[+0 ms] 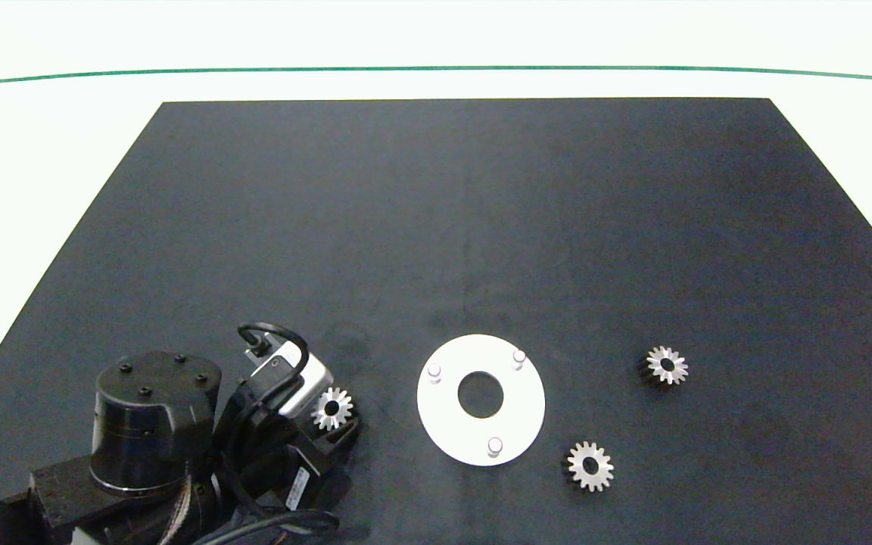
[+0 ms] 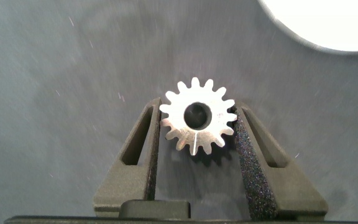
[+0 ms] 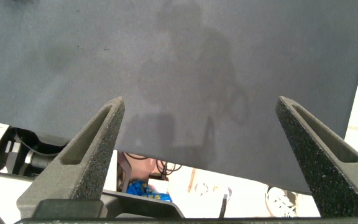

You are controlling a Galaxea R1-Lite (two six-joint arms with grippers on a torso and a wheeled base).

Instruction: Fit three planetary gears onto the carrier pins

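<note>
Near the left front of the black bench point(image 1: 466, 227), the left end effector point(image 2: 197, 127) grips one small shiny silver toothed gear point(image 2: 197, 116) between its two fingers. Just right lies the flat white ring-shaped disc point(image 1: 481, 399), its three whitish pegs point(image 1: 494, 446) bare. Two more silver gears point(image 1: 590, 466) lie farther right, nothing between. Off the bench's edge, the right end effector point(image 3: 204, 124) is spread wide and empty.

Shiny silver gears point(image 1: 332, 409), white disc point(image 1: 481, 439), black mat point(image 1: 436, 227), perhaps whitish pins point(image 1: 494, 446)

Overhead head view, close wrist views
</note>
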